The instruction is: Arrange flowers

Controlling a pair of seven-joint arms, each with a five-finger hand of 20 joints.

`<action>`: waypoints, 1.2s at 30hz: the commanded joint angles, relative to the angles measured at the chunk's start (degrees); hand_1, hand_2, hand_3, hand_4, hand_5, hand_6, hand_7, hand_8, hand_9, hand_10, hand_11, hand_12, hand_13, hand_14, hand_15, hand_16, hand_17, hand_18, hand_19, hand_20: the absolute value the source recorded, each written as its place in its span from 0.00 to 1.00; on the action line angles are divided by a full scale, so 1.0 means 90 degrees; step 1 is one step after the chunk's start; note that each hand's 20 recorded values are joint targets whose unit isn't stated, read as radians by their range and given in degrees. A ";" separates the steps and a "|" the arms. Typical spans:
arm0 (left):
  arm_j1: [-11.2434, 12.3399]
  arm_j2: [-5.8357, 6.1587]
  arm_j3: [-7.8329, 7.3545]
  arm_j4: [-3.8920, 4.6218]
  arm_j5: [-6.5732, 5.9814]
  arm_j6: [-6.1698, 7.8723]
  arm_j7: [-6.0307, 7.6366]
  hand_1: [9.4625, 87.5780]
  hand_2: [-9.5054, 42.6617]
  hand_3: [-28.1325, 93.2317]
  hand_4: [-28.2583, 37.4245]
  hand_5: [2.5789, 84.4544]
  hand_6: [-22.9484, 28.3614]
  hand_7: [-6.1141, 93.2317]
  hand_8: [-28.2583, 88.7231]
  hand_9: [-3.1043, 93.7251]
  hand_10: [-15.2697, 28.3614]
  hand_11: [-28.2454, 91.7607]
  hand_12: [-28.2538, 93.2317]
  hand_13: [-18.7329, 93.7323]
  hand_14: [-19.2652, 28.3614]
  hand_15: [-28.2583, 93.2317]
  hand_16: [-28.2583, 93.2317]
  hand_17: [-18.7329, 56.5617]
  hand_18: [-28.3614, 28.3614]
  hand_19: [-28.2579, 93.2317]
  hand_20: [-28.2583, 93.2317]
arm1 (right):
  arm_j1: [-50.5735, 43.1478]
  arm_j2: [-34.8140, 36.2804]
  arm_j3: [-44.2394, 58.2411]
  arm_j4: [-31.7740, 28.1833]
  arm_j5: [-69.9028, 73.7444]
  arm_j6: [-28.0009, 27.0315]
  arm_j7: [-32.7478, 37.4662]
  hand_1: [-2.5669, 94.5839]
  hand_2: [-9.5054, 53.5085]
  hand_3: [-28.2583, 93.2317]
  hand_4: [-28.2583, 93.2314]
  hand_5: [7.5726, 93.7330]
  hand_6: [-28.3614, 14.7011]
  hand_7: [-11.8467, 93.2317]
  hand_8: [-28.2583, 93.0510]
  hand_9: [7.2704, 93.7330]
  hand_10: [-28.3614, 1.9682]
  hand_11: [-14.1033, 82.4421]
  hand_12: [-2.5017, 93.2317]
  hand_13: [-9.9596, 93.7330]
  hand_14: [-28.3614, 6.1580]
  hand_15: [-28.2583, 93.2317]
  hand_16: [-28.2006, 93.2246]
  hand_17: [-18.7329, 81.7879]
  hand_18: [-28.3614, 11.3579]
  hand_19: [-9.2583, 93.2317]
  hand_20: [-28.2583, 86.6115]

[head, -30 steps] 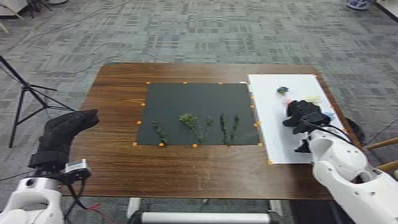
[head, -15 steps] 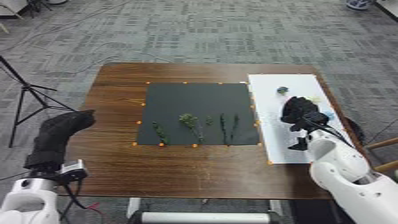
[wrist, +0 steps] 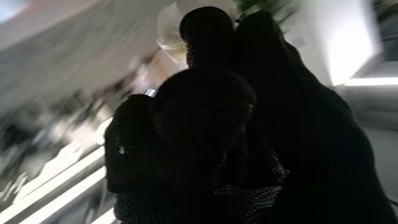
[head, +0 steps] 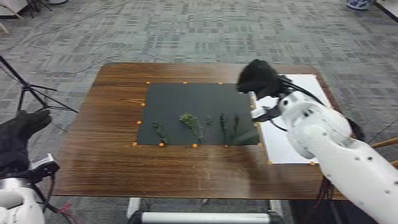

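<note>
In the head view my right hand (head: 258, 80) is raised over the seam between the dark mat (head: 173, 100) and the white board (head: 282, 145). In the right wrist view a pale flower (wrist: 171, 31) and green leaves (wrist: 266, 6) show blurred at the fingertips of my right hand (wrist: 213, 145), which is shut on the flower; its stem is hidden by the glove. Several green sprigs lie on the mat, among them a bushy one (head: 188, 120), a leafy one (head: 159, 131) and a thin one (head: 224, 128). My left hand (head: 19, 135) is nearly shut beyond the table's left edge.
The brown table (head: 169, 175) surrounds the mat, with small orange markers along the mat's edges. A black tripod (head: 28, 87) stands on the floor to the left. My right forearm passes over the white board's right part and the table's right edge.
My right hand has risen off the white board and moved left and away from me, with the pale flower in it. My left hand has moved left and toward me.
</note>
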 commanded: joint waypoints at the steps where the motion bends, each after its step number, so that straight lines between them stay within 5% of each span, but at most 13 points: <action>1: -0.0738 0.0127 0.0767 0.0152 -0.0431 0.0530 0.0086 0.25 0.77 0.68 0.00 0.68 0.48 0.26 0.16 0.63 0.68 0.41 0.33 0.55 0.73 0.37 0.23 0.35 0.70 0.34 0.38 | 0.1219 -0.1725 -0.0833 0.0155 0.0199 -0.1315 -0.0459 0.72 0.00 0.63 0.14 0.80 0.56 0.33 0.40 0.95 0.55 0.28 0.42 1.00 0.75 0.61 0.55 0.86 0.52 0.99 0.61; 9: -0.0897 0.0149 0.1043 0.0121 -0.0381 0.0538 0.0018 0.20 0.79 0.73 0.00 0.68 0.49 0.26 0.16 0.63 0.68 0.41 0.33 0.55 0.73 0.38 0.24 0.34 0.70 0.35 0.39 | 0.1045 -0.3101 -0.0920 0.0629 -0.0059 -0.2247 -0.0462 0.75 0.02 0.57 0.18 0.77 0.57 0.34 0.39 0.94 0.58 0.22 0.41 0.99 0.76 0.61 0.57 0.84 0.50 1.00 0.63; 15: -0.0947 0.0211 0.1152 0.0059 -0.0489 0.0571 0.0148 0.20 0.78 0.73 0.00 0.68 0.49 0.26 0.16 0.63 0.69 0.41 0.33 0.55 0.74 0.39 0.24 0.34 0.71 0.35 0.38 | 0.0784 -0.3636 -0.1142 0.1029 -0.0238 -0.3072 -0.0378 0.77 0.06 0.50 0.22 0.75 0.58 0.33 0.39 0.92 0.62 0.20 0.40 0.99 0.76 0.62 0.57 0.84 0.50 1.00 0.64; 20: -0.1286 0.0211 0.1483 0.0151 -0.0457 0.0482 0.0107 0.20 0.78 0.73 0.00 0.68 0.49 0.26 0.16 0.62 0.68 0.41 0.33 0.55 0.75 0.39 0.24 0.33 0.71 0.36 0.38 | 0.0435 -0.4047 -0.1042 0.1414 -0.1001 -0.3621 -0.0631 0.78 0.08 0.46 0.24 0.73 0.57 0.32 0.42 0.90 0.60 0.19 0.41 0.99 0.76 0.62 0.58 0.84 0.49 1.00 0.67; 27: -0.1596 0.0184 0.1854 0.0198 -0.0461 0.0435 0.0113 0.20 0.78 0.74 0.00 0.68 0.49 0.26 0.16 0.62 0.69 0.41 0.33 0.55 0.75 0.40 0.23 0.33 0.71 0.36 0.38 | 0.0362 -0.4303 -0.0970 0.1950 -0.2099 -0.3367 -0.0888 0.80 0.11 0.43 0.23 0.74 0.56 0.30 0.44 0.91 0.58 0.20 0.39 1.00 0.76 0.63 0.58 0.84 0.48 1.00 0.69; 36: -0.1492 0.0165 0.1983 0.0071 -0.0498 0.0496 0.0154 0.18 0.77 0.74 0.00 0.68 0.49 0.26 0.16 0.63 0.69 0.43 0.33 0.56 0.76 0.42 0.24 0.33 0.71 0.36 0.38 | 0.0432 -0.4257 -0.1029 0.2295 -0.3202 -0.2685 -0.1056 0.82 0.15 0.38 0.24 0.76 0.57 0.28 0.41 0.90 0.54 0.22 0.32 1.00 0.76 0.64 0.58 0.83 0.48 1.00 0.71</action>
